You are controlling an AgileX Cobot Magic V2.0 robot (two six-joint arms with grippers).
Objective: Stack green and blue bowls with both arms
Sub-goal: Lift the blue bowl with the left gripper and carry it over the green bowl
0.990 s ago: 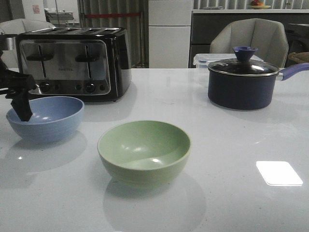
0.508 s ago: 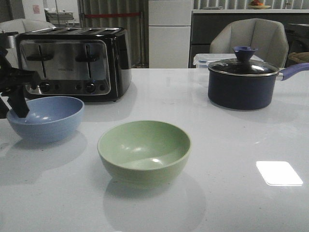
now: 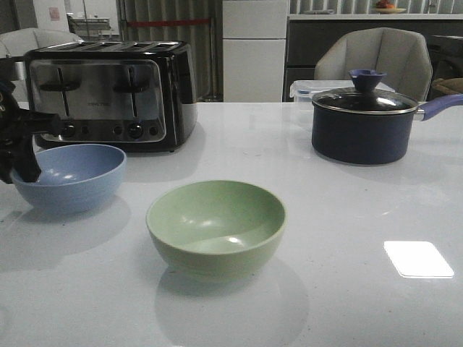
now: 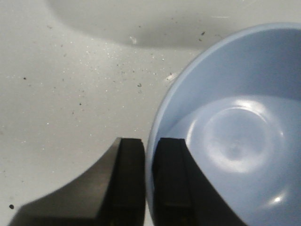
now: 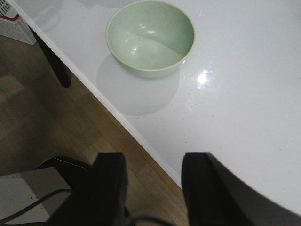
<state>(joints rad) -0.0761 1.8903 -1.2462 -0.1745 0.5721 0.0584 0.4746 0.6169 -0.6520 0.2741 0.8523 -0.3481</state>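
Observation:
The dusty blue bowl [image 3: 69, 176] sits on the white table at the left, in front of the toaster. My left gripper [image 3: 22, 170] is shut on the blue bowl's left rim [image 4: 151, 155], one finger inside and one outside. The pale green bowl [image 3: 215, 226] stands upright and empty in the middle near the front; it also shows in the right wrist view [image 5: 150, 37]. My right gripper [image 5: 153, 162] is open and empty, hanging over the table's front edge, well short of the green bowl. It is out of the front view.
A black and chrome toaster [image 3: 108, 94] stands behind the blue bowl. A dark navy lidded saucepan [image 3: 369, 123] stands at the back right. The table's front edge [image 5: 141, 136] runs under my right gripper, with wood floor beyond it.
My left gripper has closed on the blue bowl's rim. Both bowls have stayed in place.

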